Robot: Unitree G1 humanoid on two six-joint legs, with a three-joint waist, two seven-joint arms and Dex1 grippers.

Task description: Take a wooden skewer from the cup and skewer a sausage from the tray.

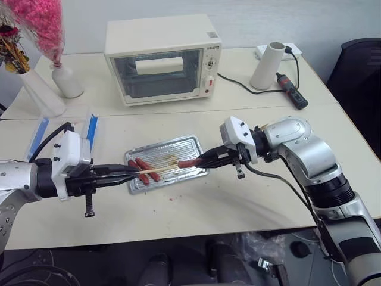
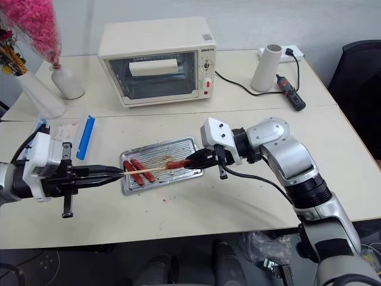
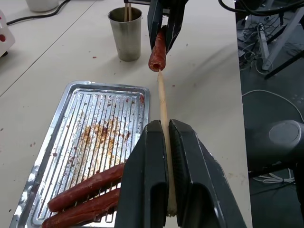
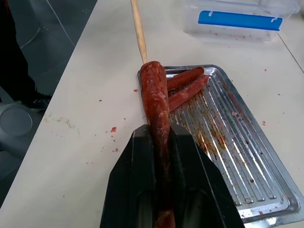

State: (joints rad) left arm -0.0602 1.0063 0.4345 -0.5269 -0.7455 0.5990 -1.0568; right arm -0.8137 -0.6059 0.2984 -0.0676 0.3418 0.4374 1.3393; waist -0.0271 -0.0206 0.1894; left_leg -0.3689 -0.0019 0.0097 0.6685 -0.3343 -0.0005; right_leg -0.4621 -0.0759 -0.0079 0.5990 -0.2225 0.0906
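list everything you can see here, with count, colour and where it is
tray: 1, silver, grease-stained, table centre
sausage: 1, reddish-brown, held over the tray, skewer tip at its end
other sausages: 2, reddish-brown, side by side at the tray's left end
wooden skewer: 1, pale tan, held level over the tray
cup: 1, grey, holding more skewers, on the table beyond the tray
toaster oven: 1, cream, back of table
white cylinder: 1, back right
plastic box: 1, clear with blue clips, left of tray
vase with pink flowers: 1, white, back left
left gripper: black, shut on skewer
right gripper: black, shut on sausage
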